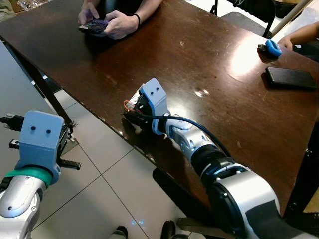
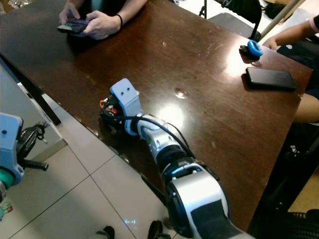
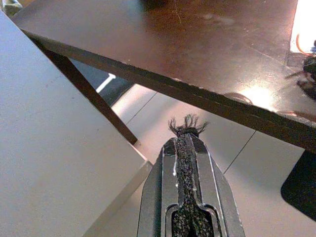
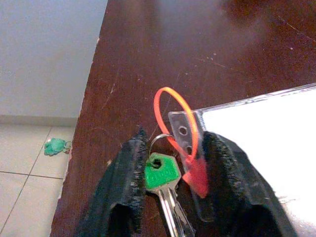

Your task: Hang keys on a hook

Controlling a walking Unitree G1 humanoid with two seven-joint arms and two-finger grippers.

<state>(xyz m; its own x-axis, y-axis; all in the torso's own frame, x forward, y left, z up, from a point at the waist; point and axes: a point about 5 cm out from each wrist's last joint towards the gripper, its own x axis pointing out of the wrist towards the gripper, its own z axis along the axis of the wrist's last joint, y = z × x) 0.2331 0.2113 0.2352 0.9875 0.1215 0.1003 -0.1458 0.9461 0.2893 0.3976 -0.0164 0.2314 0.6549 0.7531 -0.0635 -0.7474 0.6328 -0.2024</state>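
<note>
While the right end effector [image 4: 170, 170] sits low at the near edge of the dark worktop [image 1: 209, 59], its two fingers stand apart w/ the keys [image 4: 162, 173] lying between them, not yet pinched. Bunch = green-headed key on a small metal ring, plus an orange plastic loop [image 4: 174, 111] threaded through a clear tag sleeve [image 4: 256, 128] w/ white card inside.

Handling, my guess: light, rigid key but the whole lot is loose & floppy, so it'll swing once lifted. Metal blade prob. slippery against the padded fingers; flat tag hard to get under. Best hold looks like the green head or the ring junction, leaving the orange loop free, since that loop is the obvious bit to drop over a hook. Pinching the loop itself would close it off.

Left end effector [image 3: 186, 192] hangs off the worktop's near-left edge over the tiled floor [image 1: 104, 199], fingers pressed together, holding nothing.

Far edge: a person's hands [image 1: 112, 20] on a phone. Black phone [image 1: 290, 78] near right edge.
</note>
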